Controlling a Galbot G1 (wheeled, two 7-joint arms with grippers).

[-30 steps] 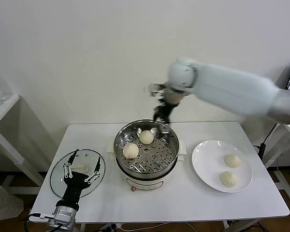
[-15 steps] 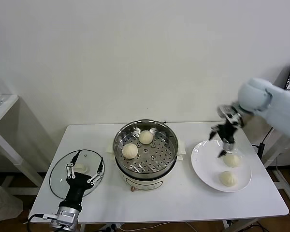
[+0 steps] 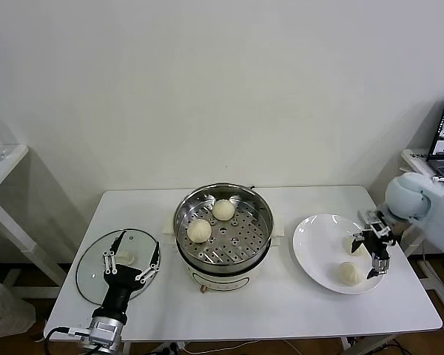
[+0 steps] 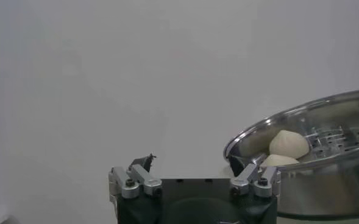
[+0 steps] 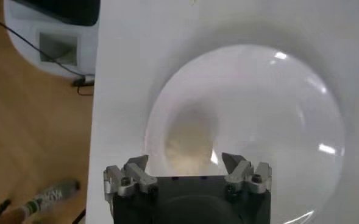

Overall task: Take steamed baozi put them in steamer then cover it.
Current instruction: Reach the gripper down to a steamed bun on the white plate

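At the frame's right, the right gripper (image 3: 378,255) hovers spread over the plate's (image 3: 311,248) baozi (image 3: 348,273); it should probably centre on one bun, descend, then close gently. The left gripper (image 3: 129,262), spread, waits lower left over the lid (image 3: 89,262).

- We note the steamer (image 3: 223,231): polished, mirror-bright metal wall and perforated metal tray, on a smooth white plastic-looking base.
- We find the baozi (image 3: 200,231) matt, smooth and doughy.
- The plate (image 3: 314,248) appears glossy white.
- The table (image 3: 281,310) appears matt white.

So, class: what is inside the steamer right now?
Two baozi sit on the steamer's perforated tray, uncovered. What lies beneath the tray cannot be seen.
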